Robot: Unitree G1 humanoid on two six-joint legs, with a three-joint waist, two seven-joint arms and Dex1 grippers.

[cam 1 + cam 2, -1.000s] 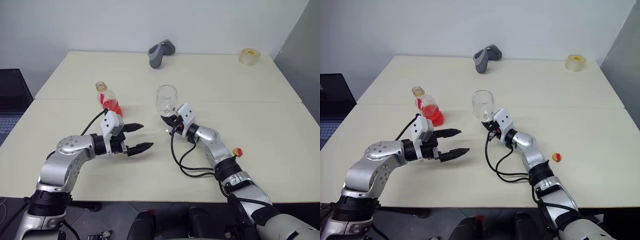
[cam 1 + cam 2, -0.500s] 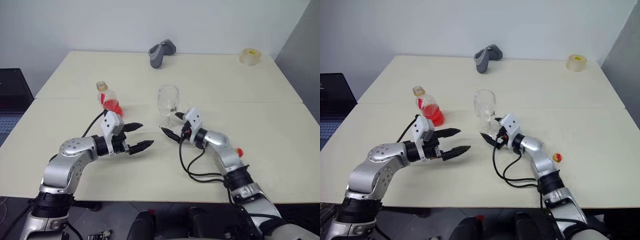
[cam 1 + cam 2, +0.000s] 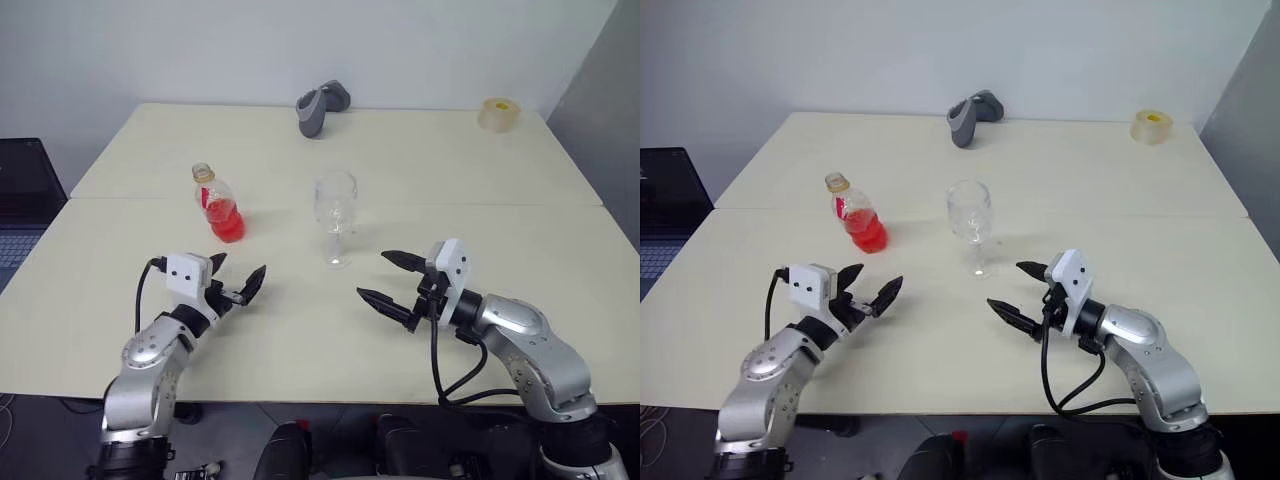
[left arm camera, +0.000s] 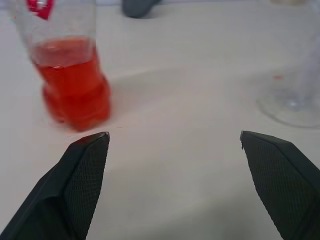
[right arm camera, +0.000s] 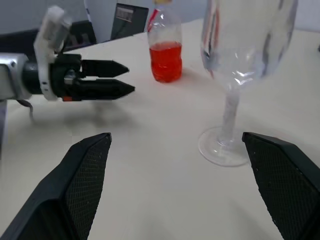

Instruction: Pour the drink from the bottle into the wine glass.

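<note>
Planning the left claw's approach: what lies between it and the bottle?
Nothing: bare table separates the open left claw from the bottle, as the left wrist view shows.

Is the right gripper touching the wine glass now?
Apart. The right eye view shows bare table between the open right gripper and the wine glass.

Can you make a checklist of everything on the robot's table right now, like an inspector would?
Surface: pale cream table, two tops joined by a seam.
Job's things: bottle upright, uncapped, part full of red drink; wine glass upright, apparently empty, apart from the bottle.
Clutter: grey object and tape roll at the far edge.
Grippers: left end effector open, holding nothing; right end effector open, holding nothing, short of the glass.
Cables: black cable looping at the right wrist.
Surroundings: white wall; laptop beside the table.
</note>
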